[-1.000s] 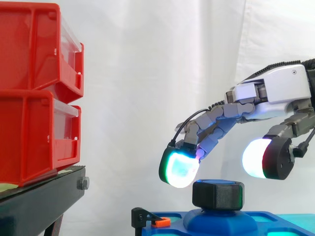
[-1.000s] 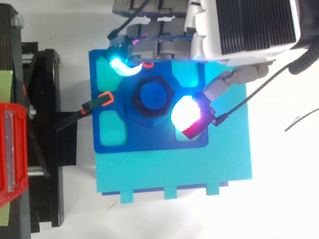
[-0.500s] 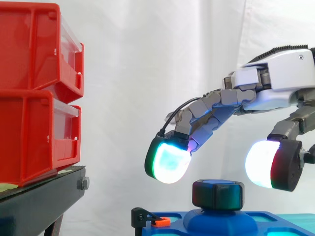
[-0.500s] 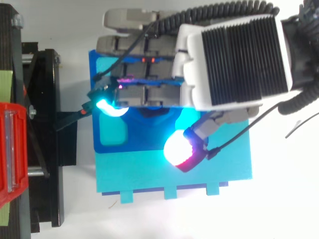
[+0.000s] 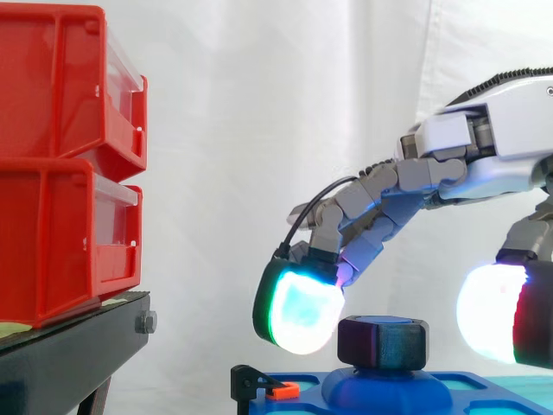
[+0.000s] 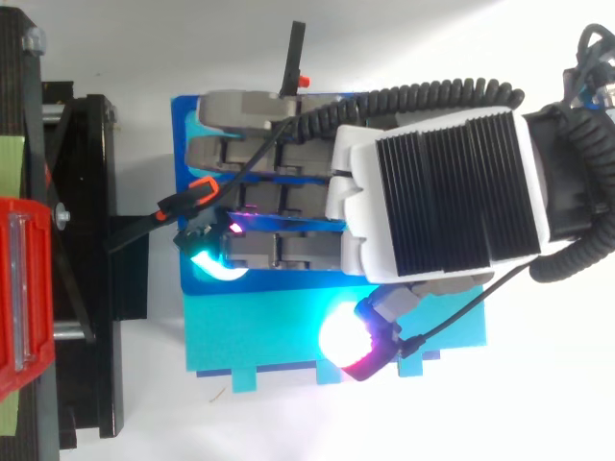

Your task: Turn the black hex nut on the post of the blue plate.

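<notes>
Thumb pad (image 5: 499, 313): nearest, glowing white and red, well apart from the nut's right side.
Hand (image 5: 510, 151): spread wide, gripping nothing.
Black hex nut (image 5: 383, 342): standing at the middle of the blue plate (image 5: 302, 399), between thumb and fingers.
Fingers (image 5: 301, 313): arched over the nut, green-white pad just beside its left face.
Clamp (image 6: 187, 197): black, orange-tipped, at the plate's left edge.
Red bins (image 5: 60, 164): stacked on the black stand (image 5: 69, 354), far left.
White curtain (image 5: 259, 104): behind everything.
</notes>
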Action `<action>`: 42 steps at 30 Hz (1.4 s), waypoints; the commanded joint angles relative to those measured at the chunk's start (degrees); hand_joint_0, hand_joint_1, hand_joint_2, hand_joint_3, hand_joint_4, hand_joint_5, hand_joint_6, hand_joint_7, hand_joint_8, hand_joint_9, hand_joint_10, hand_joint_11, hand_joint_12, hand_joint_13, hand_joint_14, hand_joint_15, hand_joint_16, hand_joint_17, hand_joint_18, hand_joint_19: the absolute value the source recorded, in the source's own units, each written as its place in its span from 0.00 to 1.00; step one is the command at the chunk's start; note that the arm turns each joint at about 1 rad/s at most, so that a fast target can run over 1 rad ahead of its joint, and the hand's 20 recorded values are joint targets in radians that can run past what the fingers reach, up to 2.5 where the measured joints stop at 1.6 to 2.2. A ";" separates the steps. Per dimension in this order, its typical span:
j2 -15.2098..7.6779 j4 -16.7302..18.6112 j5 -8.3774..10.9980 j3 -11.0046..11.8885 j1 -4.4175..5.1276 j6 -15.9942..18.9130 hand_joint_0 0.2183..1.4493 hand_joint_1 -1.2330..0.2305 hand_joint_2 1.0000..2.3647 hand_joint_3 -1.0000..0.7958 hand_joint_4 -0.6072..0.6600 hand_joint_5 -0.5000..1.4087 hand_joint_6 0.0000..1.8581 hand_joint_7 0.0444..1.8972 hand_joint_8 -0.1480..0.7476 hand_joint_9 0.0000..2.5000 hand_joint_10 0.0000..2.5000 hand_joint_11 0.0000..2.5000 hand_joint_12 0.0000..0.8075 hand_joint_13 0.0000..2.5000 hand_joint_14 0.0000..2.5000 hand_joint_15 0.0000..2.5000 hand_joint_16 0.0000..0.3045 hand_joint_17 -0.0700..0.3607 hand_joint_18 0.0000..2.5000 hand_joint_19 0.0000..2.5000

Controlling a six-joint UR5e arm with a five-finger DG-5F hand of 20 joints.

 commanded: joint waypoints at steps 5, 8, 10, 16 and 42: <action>0.00 -0.67 -0.25 -0.59 -0.41 -0.07 0.17 0.46 0.00 0.28 0.67 0.18 0.27 0.38 0.47 0.19 0.00 0.00 0.44 0.07 0.00 0.00 0.16 0.41 0.00 0.00; 0.00 -0.49 -0.25 -0.59 -0.59 -0.25 0.17 0.47 0.00 0.28 0.67 0.18 0.27 0.38 0.47 0.19 0.00 0.00 0.44 0.07 0.00 0.00 0.15 0.41 0.00 0.00; 0.00 -0.49 -0.25 -0.59 -0.68 -0.60 0.17 0.47 0.00 0.28 0.67 0.18 0.27 0.38 0.47 0.19 0.00 0.00 0.44 0.07 0.00 0.00 0.15 0.41 0.00 0.00; 0.00 -0.05 -0.34 -0.59 -1.82 -1.66 0.17 0.48 0.00 0.28 0.67 0.18 0.27 0.38 0.47 0.19 0.00 0.00 0.44 0.07 0.00 0.00 0.15 0.41 0.00 0.00; 0.00 -0.32 -4.73 -0.68 -6.74 -3.41 0.18 0.48 0.00 0.28 0.67 0.18 0.27 0.38 0.47 0.20 0.00 0.00 0.44 0.07 0.00 0.00 0.15 0.40 0.00 0.00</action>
